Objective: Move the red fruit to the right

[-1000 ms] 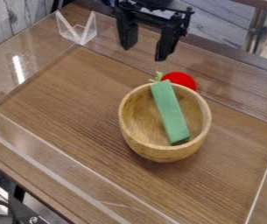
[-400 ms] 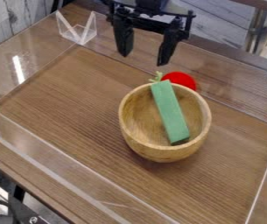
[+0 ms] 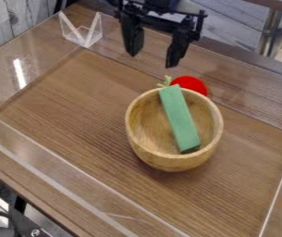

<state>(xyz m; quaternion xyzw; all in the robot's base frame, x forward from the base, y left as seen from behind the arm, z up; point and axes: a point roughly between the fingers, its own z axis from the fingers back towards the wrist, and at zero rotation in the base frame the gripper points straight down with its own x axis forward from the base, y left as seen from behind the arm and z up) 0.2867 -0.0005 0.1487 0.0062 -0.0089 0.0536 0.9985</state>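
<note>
The red fruit [image 3: 190,85] lies on the wooden table just behind the wooden bowl [image 3: 150,139], partly hidden by the bowl's far rim, its green stem poking up at its left. My gripper [image 3: 155,48] hangs above and to the left of the fruit, pointing down. Its two black fingers stand wide apart with nothing between them.
A flat green rectangular block [image 3: 179,118] leans inside the bowl. Clear plastic walls [image 3: 19,69] fence the table on the left and front, and a clear folded stand [image 3: 79,32] sits at the back left.
</note>
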